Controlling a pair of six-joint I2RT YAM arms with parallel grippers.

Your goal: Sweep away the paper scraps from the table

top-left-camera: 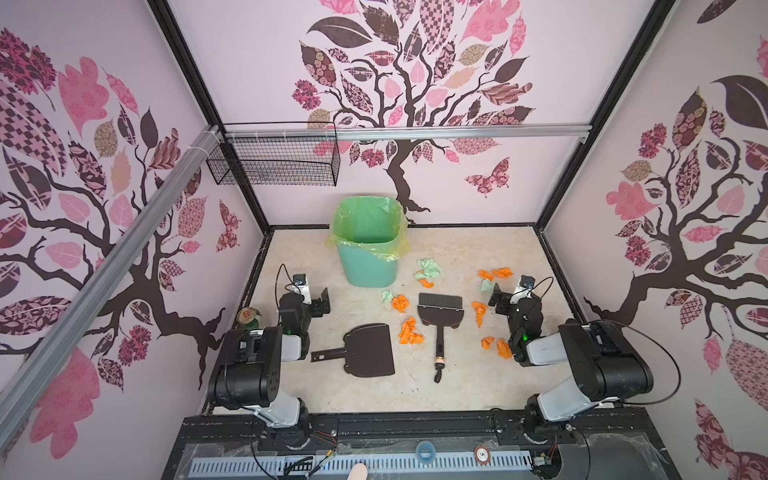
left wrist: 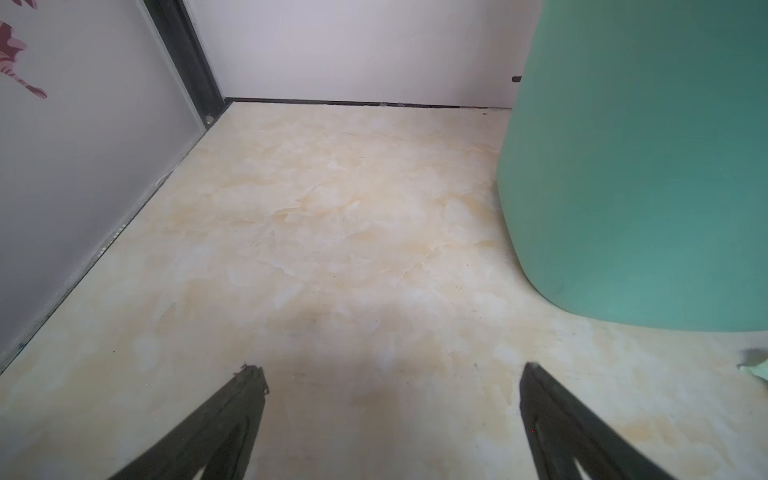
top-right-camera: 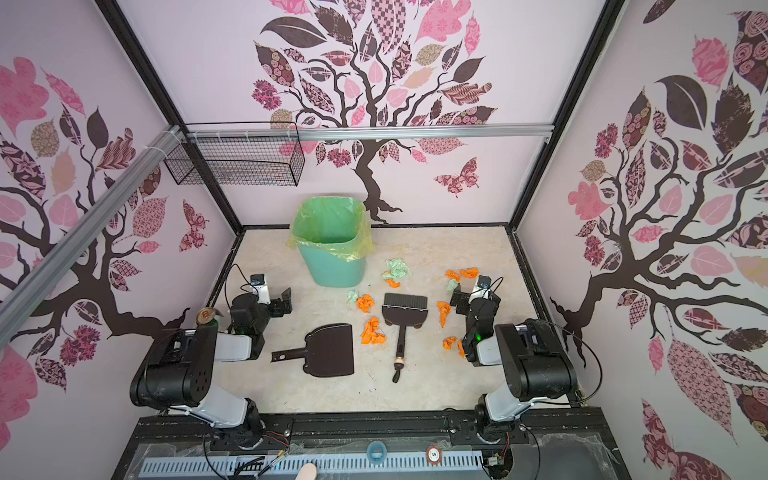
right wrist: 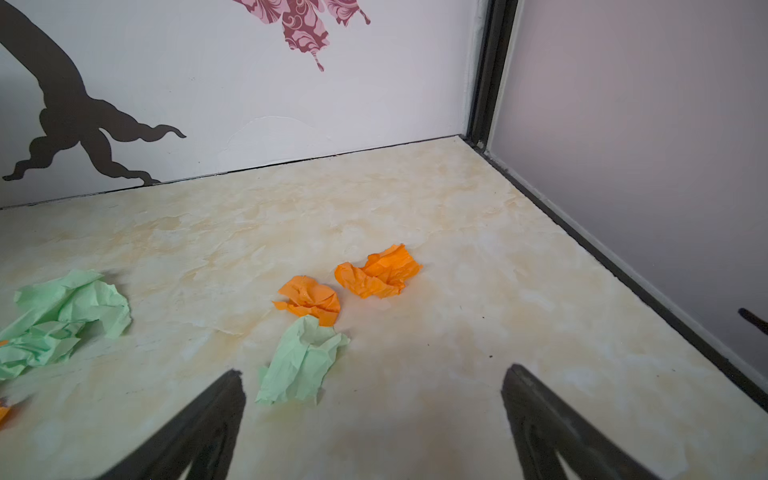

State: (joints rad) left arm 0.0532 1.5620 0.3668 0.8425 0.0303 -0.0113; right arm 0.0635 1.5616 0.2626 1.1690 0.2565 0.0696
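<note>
Both top views: scraps [top-left-camera: 410, 331] [top-right-camera: 372, 331] lie loose on the table [top-left-camera: 457, 386] [top-right-camera: 415, 386], from the middle to the right.
- A mint clump sits just right of the bin [top-left-camera: 365, 266], with a small orange bit at its near edge.
- A mint and orange pair lies left of the brush [top-left-camera: 439, 309] head.
- An orange pile lies between the dustpan [top-left-camera: 368, 350] and the brush handle.
- One orange strip lies right of the brush head.
- Two orange and one mint lie far right, just beyond the right gripper [top-left-camera: 498, 298].
- Two more orange lie nearer, well right of the brush handle.

The bin stands upright at far centre, with the liner [top-left-camera: 399, 245] folded over its rim. The dustpan lies flat with its handle pointing left. The brush lies flat with its handle pointing near. A can [top-left-camera: 248, 318] stands at the left edge.

The left gripper [top-left-camera: 325, 300] is left of the bin and apart from it. Its fingers [left wrist: 232, 415] are spread wide with nothing between them. The left wrist view shows bare table ahead and the bin wall to one side.

The right gripper [right wrist: 372, 374] is also spread wide and empty. In the right wrist view one mint scrap lies just ahead, close by one finger; I cannot tell if they touch. An orange scrap touches the far end of that mint scrap, and another orange lies just past it.
</note>
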